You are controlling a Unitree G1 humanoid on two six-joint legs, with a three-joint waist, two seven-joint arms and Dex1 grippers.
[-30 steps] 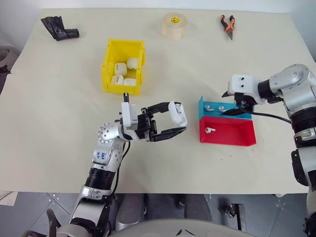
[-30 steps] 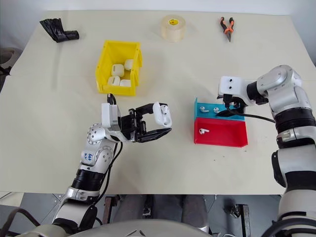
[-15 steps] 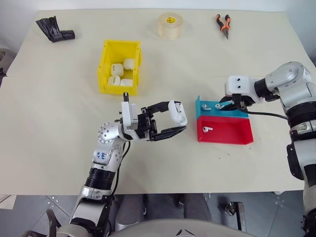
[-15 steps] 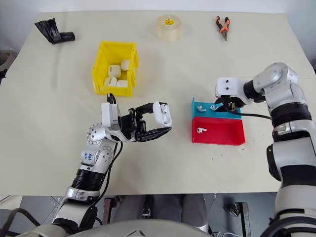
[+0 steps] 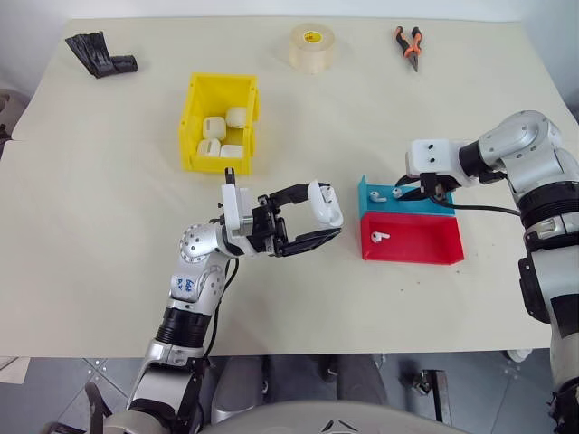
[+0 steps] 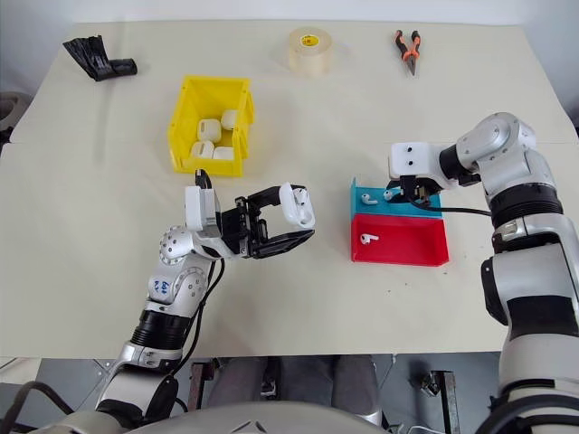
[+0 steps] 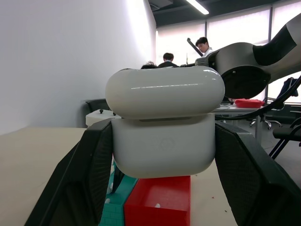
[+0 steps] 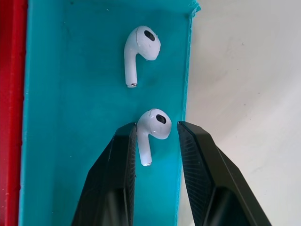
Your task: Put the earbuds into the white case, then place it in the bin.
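Observation:
My left gripper (image 5: 327,213) is shut on the white case (image 5: 326,204), held above the table's middle with its lid open. In the left wrist view the case (image 7: 164,127) sits between both black fingers. My right gripper (image 5: 406,190) reaches down into the blue tray (image 5: 365,192). Its fingers are open on both sides of one earbud (image 8: 151,123); the bud still lies on the tray floor (image 8: 70,94). A second earbud (image 8: 141,47) lies just beyond it. Another earbud (image 5: 381,237) lies in the red tray (image 5: 425,246). The yellow bin (image 5: 194,127) stands at the back left.
Several white cases lie in the yellow bin. A tape roll (image 5: 312,47), orange-handled pliers (image 5: 409,43) and a black crumpled object (image 5: 98,52) lie along the far edge. The red tray adjoins the blue one on its near side.
The right gripper's fingers have narrowed around the earbud in the blue tray and the wrist has rolled slightly. The left gripper has kept still with the case. The camera shifted a little.

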